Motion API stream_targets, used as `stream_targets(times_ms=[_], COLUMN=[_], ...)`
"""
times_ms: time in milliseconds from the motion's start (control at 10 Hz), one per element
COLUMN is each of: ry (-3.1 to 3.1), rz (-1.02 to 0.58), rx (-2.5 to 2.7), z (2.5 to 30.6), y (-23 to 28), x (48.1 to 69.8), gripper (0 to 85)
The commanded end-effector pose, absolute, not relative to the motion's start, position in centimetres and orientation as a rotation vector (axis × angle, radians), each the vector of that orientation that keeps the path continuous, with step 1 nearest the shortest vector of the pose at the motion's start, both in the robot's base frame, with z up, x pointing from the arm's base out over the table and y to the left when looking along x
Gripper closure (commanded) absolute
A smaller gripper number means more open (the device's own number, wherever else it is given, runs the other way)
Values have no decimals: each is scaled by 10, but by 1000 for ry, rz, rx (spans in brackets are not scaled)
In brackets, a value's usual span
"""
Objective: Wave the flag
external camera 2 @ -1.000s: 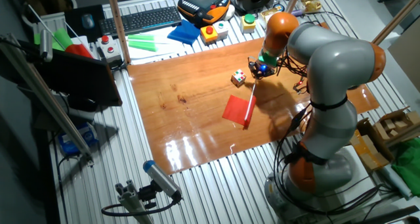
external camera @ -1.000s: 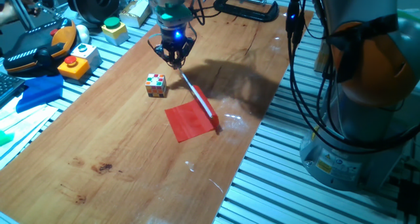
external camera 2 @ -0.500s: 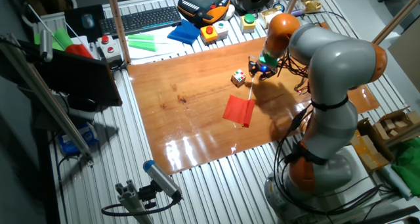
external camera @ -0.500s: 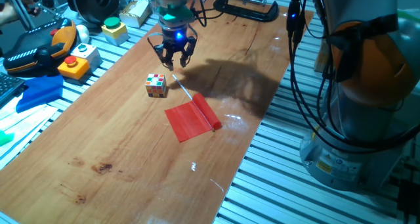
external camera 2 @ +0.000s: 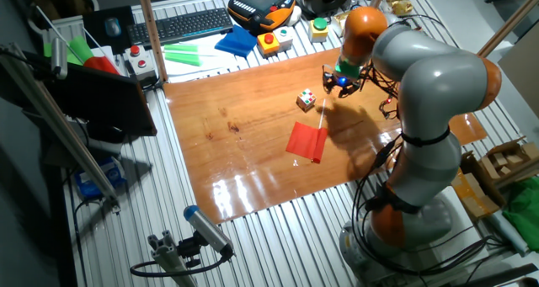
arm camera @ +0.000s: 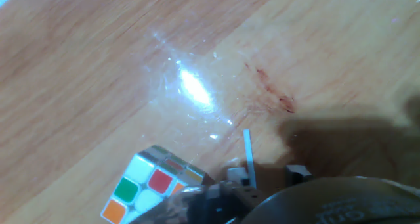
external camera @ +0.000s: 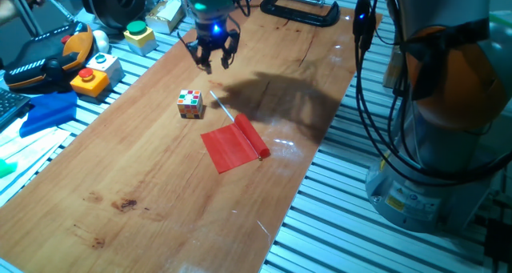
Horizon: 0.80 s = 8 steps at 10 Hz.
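Flag (external camera: 235, 145): flat on the table (external camera: 144, 185) near its long edge, stick toward the cube (external camera: 190, 103); gripper (external camera: 211, 62): fingers apart, empty, raised above the stick's tip.

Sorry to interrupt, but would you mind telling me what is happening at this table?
The arm's end effector hangs open and empty above the wooden table. The flag lies flat below it, its white stick pointing toward the end effector, beside a small puzzle cube. Nothing is gripped at this moment.
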<state>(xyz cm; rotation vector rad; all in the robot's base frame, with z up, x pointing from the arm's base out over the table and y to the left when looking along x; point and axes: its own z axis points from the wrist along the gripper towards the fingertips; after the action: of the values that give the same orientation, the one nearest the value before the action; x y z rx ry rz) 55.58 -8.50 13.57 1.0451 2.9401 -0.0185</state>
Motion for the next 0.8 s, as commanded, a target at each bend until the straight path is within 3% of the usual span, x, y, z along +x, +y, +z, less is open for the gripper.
stream_targets(times_ms=[0,200,500,700], ry=[2945,2959,2945,2971], rz=[-21,-32,-106,-39], rx=[1060,1084,1046,1022], z=[195,231,257,269], y=[-84,-77,-73,-77], x=[553,547,537,528], gripper=[647,843,843,843])
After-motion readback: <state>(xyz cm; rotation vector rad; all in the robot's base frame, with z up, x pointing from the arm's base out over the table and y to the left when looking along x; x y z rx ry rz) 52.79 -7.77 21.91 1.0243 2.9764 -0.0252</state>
